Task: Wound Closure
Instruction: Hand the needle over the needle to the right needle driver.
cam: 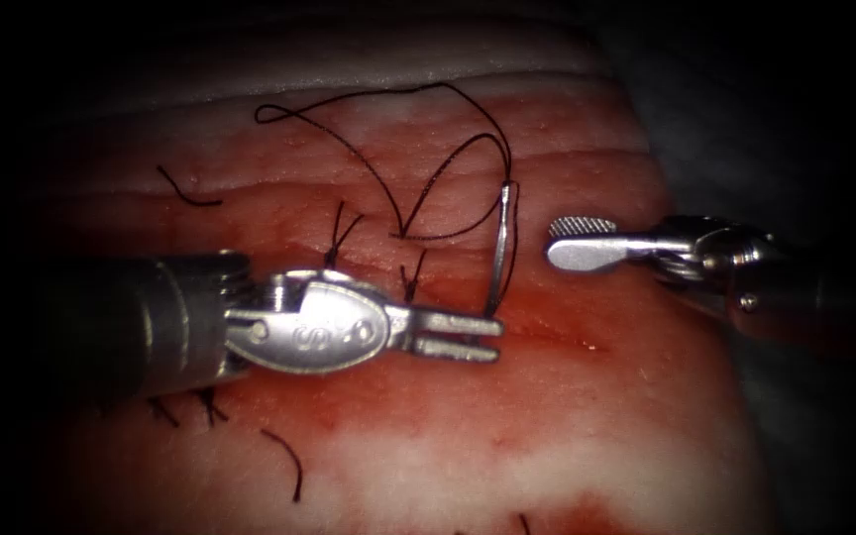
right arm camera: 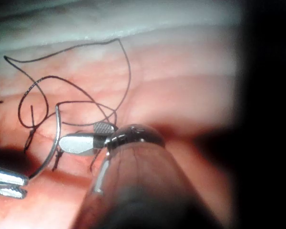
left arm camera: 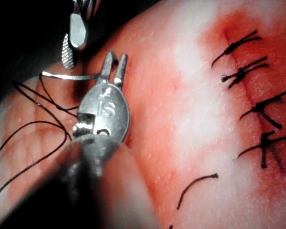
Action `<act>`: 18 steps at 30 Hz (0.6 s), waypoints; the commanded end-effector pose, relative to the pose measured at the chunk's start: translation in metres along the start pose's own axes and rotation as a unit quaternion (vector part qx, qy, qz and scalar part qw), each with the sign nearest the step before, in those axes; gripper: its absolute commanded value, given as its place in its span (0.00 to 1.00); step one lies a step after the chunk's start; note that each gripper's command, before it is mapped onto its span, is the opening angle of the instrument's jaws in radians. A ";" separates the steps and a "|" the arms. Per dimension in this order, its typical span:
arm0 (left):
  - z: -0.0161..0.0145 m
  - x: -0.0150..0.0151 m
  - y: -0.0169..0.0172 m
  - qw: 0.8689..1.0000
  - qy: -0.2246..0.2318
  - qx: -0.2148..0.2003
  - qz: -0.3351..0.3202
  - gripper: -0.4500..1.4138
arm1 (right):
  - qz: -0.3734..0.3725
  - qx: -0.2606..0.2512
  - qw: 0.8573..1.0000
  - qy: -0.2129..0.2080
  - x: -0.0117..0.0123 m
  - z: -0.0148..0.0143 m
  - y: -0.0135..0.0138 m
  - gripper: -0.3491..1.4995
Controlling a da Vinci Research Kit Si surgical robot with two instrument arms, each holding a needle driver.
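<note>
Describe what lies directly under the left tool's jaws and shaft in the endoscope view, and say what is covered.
Under the left tool lies red-stained tissue. Its jaws hold one end of the needle. Knotted stitches show above and below the shaft; the cut between them is covered.

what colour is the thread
Black thread, clearest in the endoscope view, looped on the tissue above the needle.

The left gripper (cam: 475,337) lies level with its jaws slightly apart, facing the right gripper (cam: 579,241), whose jaws gape.
</note>
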State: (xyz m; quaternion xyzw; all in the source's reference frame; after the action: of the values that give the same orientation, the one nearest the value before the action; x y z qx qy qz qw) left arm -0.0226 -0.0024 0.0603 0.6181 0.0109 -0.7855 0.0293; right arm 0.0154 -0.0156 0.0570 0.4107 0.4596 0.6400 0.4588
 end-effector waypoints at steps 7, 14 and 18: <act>0.0014 -0.0008 0.0006 1.000 -0.015 0.016 0.019 0.00 | 0.018 0.002 1.000 0.001 -0.0008 0.0021 -0.0004 0.93; 0.0023 -0.0010 0.0011 0.999 -0.028 0.025 0.030 0.00 | 0.018 0.004 1.000 0.003 -0.0017 0.0038 -0.0005 0.86; 0.0023 -0.0009 0.0011 0.999 -0.031 0.027 0.029 0.00 | 0.017 0.001 1.000 0.005 -0.0022 0.0048 -0.0005 0.86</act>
State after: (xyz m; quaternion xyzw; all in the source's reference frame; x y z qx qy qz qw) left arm -0.0240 -0.0038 0.0613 0.5932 -0.0290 -0.8037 0.0353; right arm 0.0198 -0.0168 0.0570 0.4142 0.4540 0.6512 0.4453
